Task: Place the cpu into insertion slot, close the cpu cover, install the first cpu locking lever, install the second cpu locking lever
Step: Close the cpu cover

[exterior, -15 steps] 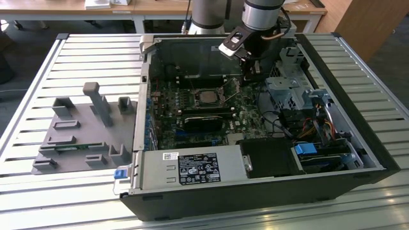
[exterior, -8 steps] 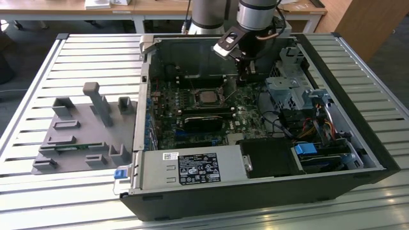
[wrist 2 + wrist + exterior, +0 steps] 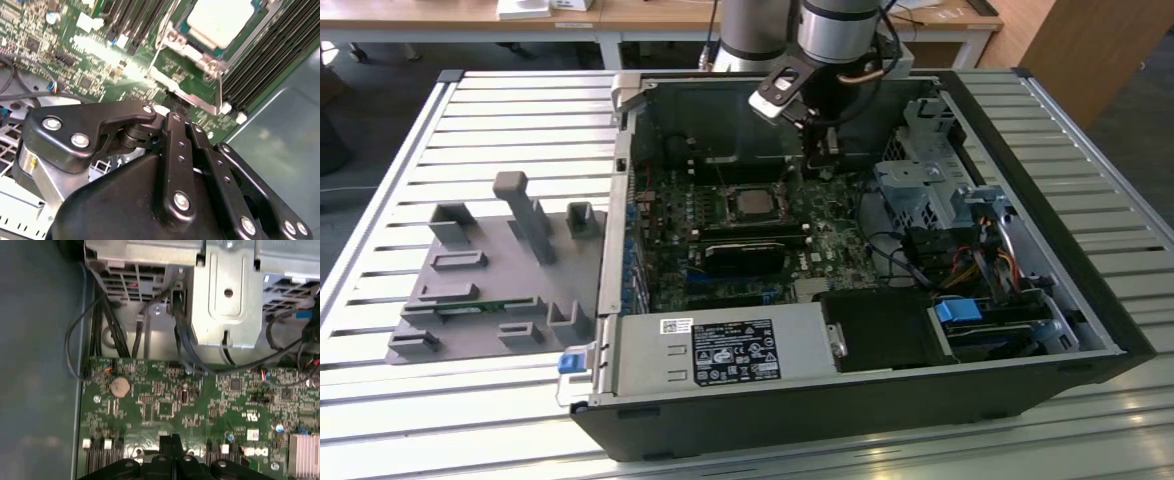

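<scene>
Bright daylight; glare on slatted table (image 3: 427, 405); computer case (image 3: 854, 412) interior shadowed.

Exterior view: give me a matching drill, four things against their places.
Things:
1 cpu
2 gripper
3 grey fixture tray
4 power-supply box

Places:
A on the slatted table, at the exterior view's left of the case
B framed by the cpu cover
C down at the motherboard, beside the cpu cover
D along the case's near edge

Pairs: 1-B, 2-C, 3-A, 4-D
</scene>
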Controlling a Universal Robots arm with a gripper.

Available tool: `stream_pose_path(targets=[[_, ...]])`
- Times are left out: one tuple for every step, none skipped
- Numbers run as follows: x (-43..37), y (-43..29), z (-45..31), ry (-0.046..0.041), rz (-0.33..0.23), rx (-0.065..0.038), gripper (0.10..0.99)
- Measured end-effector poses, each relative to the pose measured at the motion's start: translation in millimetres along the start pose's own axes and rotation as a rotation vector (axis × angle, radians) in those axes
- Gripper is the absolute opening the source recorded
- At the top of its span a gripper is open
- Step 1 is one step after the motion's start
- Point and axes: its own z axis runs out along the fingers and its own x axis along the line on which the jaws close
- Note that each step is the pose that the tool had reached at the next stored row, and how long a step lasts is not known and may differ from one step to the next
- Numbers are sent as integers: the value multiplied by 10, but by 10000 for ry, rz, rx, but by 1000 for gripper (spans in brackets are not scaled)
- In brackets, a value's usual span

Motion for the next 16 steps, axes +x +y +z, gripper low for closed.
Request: stream_pose_path(targets=[[1,-34,-1,0,-1,0,106],[2,-64,-1,0,-1,0,106],[3,-93,-2,0,0,0,106],[4,-121,-2,0,-1,0,106],[5,-145,-2,0,-1,0,106],[6,-169,-1,1,0,0,106],[7,-191,-1,1,-1,-1,106],[8,-212,1,2,-1,-1,106],[9,-233,2,0,-1,0,106],[10,-251,4,-1,-1,0,106],[10,-268,7,0,-1,0,106],[11,-282,11,0,-1,0,106],[12,-293,16,0,-1,0,106],[13,-303,24,0,-1,-1,106],[13,-314,32,-1,-1,0,106],[14,-324,41,-2,-1,0,106]])
